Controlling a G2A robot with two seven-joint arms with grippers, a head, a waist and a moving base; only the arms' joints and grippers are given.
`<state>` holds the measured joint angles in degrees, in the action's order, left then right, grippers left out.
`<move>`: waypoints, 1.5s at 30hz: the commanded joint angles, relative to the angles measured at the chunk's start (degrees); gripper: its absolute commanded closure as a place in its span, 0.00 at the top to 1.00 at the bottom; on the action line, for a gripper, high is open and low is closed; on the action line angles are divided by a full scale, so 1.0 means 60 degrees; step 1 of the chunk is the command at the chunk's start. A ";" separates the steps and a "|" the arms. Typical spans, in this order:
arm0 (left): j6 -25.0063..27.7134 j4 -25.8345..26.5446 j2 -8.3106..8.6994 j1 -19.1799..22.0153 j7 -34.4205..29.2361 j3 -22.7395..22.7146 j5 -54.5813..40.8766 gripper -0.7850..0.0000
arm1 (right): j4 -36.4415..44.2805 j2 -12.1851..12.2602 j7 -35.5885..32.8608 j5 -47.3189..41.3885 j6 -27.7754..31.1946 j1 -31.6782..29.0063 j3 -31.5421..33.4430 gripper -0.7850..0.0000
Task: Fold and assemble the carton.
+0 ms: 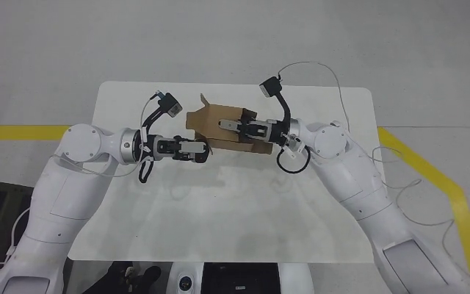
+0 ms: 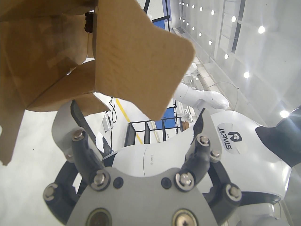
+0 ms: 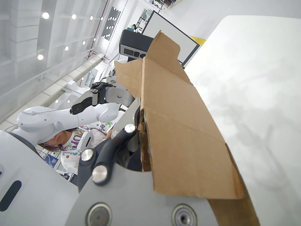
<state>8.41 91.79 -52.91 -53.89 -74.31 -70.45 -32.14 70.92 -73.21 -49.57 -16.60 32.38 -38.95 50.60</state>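
A brown carton (image 1: 213,121) is held above the middle of the white table, partly unfolded, with loose flaps sticking out. My right gripper (image 1: 228,126) comes in from the right and is shut on one carton wall (image 3: 178,128); one of its fingers (image 3: 141,118) shows against the wall's edge. That dark fingertip (image 2: 89,22) also shows inside the carton (image 2: 47,55). My left gripper (image 2: 141,123) is open just below a hanging flap (image 2: 136,66), apart from the cardboard. From above, the left gripper (image 1: 204,150) sits at the carton's near-left corner.
The white table (image 1: 330,213) lies beneath both arms, bare around the carton. A cable (image 1: 334,77) arcs over the table's far right corner. Yellow floor lines (image 1: 29,132) run beside the table on both sides.
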 commanded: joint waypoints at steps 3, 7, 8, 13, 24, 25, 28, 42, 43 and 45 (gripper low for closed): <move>-0.0024 -0.0003 -0.0007 0.0012 -0.0003 0.0024 0.0000 1.00 | -0.0104 -0.0090 0.0124 0.0027 0.0035 0.0120 -0.0136 0.00; -0.0032 0.0006 -0.0011 0.0008 0.0000 0.0026 -0.0031 1.00 | -0.0238 -0.0169 0.0300 0.0088 0.0111 0.0223 -0.0208 0.00; -0.0036 0.0008 -0.0011 0.0006 -0.0004 0.0020 -0.0041 1.00 | -0.0266 -0.0186 0.0345 0.0101 0.0132 0.0242 -0.0216 0.00; -0.0048 0.0013 -0.0001 -0.0016 -0.0019 -0.0052 -0.0075 1.00 | -0.0403 -0.0226 0.0588 0.0260 0.0175 0.0284 -0.0149 0.00; -0.0186 0.0341 0.0040 -0.0253 -0.0272 -0.0222 -0.0305 1.00 | -0.0409 -0.0286 0.1052 0.0686 0.0085 0.0224 -0.0028 0.00; -0.0201 0.0376 0.0044 -0.0286 -0.0298 -0.0225 -0.0318 1.00 | -0.0403 -0.0295 0.1085 0.0712 0.0073 0.0230 -0.0026 0.00; -0.0214 0.0434 0.0046 -0.0347 -0.0295 -0.0196 -0.0254 1.00 | -0.0334 -0.0325 0.1120 0.0795 0.0057 0.0253 -0.0042 0.00; -0.0107 0.0097 -0.0038 -0.0019 0.0092 0.0074 -0.0037 1.00 | 0.0007 -0.0439 0.0968 0.0910 -0.0105 0.0072 -0.0215 0.00; -0.0093 0.0068 -0.0041 0.0006 0.0111 0.0073 -0.0031 1.00 | 0.0011 -0.0452 0.0971 0.0900 -0.0107 0.0061 -0.0234 0.00; -0.0064 0.0009 -0.0047 0.0045 0.0160 0.0065 -0.0016 1.00 | 0.0013 -0.0478 0.0965 0.0879 -0.0128 0.0049 -0.0272 0.00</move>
<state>7.93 92.01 -53.17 -53.72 -73.50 -70.02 -32.28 70.99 -76.01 -43.73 -11.26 31.66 -38.63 49.07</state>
